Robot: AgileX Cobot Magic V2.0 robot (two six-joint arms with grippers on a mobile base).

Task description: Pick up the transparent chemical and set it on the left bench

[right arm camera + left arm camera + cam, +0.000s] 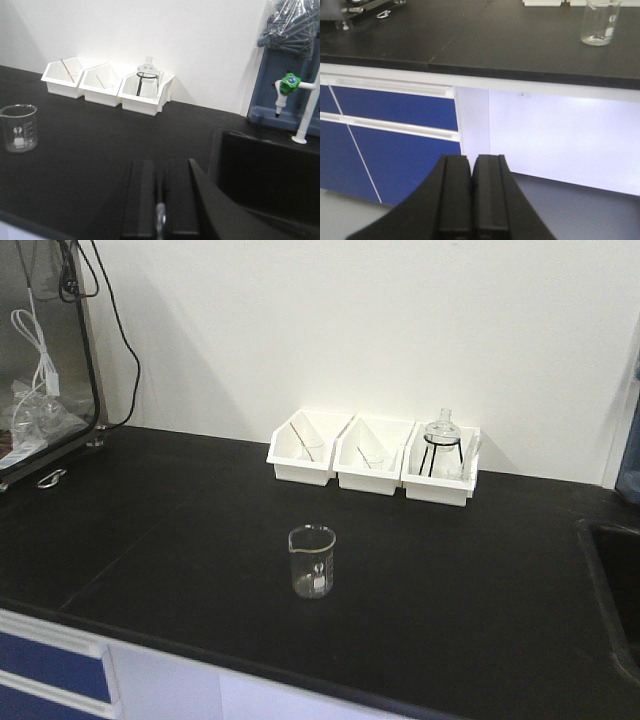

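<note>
The transparent chemical, a clear glass beaker (312,562) with a pour spout, stands upright on the black left bench (180,500), in front of three white bins (372,455). It also shows in the left wrist view (600,22) at the top right and in the right wrist view (19,127) at the far left. My left gripper (472,160) is shut and empty, held low in front of the bench edge. My right gripper (161,162) is shut and empty above the bench, well right of the beaker. Neither arm shows in the front view.
The right bin holds a round flask on a black tripod (441,445); the other two hold small beakers with rods. A black sink (270,170) with a green-handled tap (287,87) lies at the right. A glass-fronted cabinet (45,340) stands at the left. Blue drawers (395,110) sit under the bench.
</note>
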